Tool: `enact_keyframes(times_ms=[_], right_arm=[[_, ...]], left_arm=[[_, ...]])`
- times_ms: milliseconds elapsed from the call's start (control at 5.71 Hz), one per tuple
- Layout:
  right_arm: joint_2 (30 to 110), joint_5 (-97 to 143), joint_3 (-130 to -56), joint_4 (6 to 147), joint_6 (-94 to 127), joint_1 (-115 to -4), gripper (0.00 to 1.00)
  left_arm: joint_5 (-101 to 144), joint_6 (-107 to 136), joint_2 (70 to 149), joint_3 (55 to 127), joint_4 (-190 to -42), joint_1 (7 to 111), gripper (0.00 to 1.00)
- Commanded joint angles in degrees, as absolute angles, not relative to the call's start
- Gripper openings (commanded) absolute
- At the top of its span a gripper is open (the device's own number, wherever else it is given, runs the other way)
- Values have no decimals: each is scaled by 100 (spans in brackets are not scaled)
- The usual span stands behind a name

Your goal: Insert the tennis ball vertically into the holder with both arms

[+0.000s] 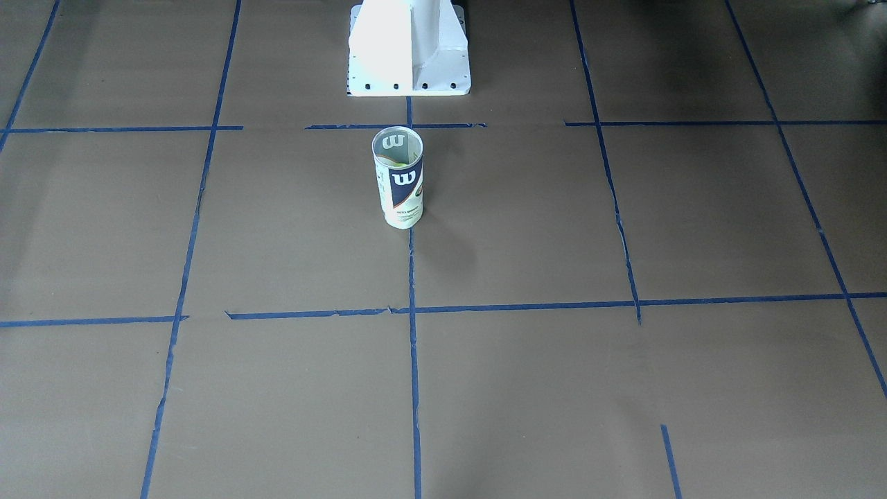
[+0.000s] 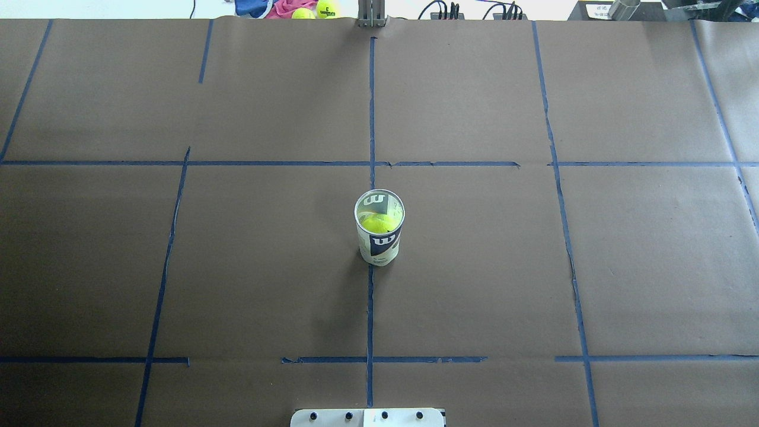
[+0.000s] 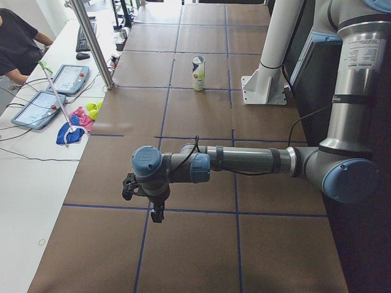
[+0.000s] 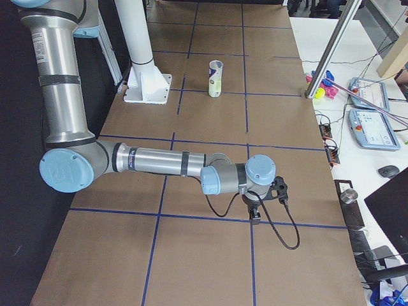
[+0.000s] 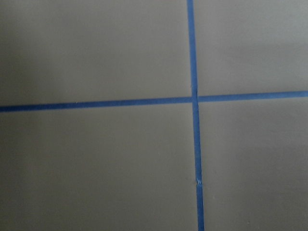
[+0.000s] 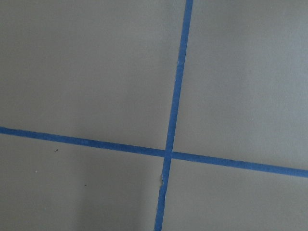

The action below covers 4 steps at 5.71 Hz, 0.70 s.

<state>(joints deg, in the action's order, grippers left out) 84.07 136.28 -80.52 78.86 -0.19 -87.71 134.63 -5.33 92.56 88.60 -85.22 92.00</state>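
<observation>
The holder [image 1: 398,179] stands upright near the middle of the table, its open mouth up. It also shows in the overhead view [image 2: 379,234]. The tennis ball [image 2: 379,223] sits inside it, below the rim. Both arms are far from it, out at the table's two ends. The left gripper [image 3: 157,213] shows only in the exterior left view, pointing down over the paper. The right gripper [image 4: 255,217] shows only in the exterior right view. I cannot tell whether either is open or shut. Both wrist views show only brown paper and crossed blue tape.
The white pedestal base [image 1: 409,52] stands just behind the holder on the robot's side. Spare tennis balls [image 2: 314,10] and cloths lie beyond the table's far edge. A metal pole [image 3: 91,43], tablets and a seated operator [image 3: 15,43] are at the side bench.
</observation>
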Motion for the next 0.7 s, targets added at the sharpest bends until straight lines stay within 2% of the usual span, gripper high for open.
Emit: enact_keyframes(times_ms=[0,351,526], right_arm=[[8394,13649,-8094,8642,-78,-8614,100],[8402,13763,-8469,9136,-227,-8674,100],[8455,13694,-9108,9958,-281,-8631,100]], left_arm=[[13491,-545,9107,8921,-8375,9185,100],[13500,-527,9105,8964,-8411,9185,100],[13509,-284,9105,9052,-8568,9185,100]])
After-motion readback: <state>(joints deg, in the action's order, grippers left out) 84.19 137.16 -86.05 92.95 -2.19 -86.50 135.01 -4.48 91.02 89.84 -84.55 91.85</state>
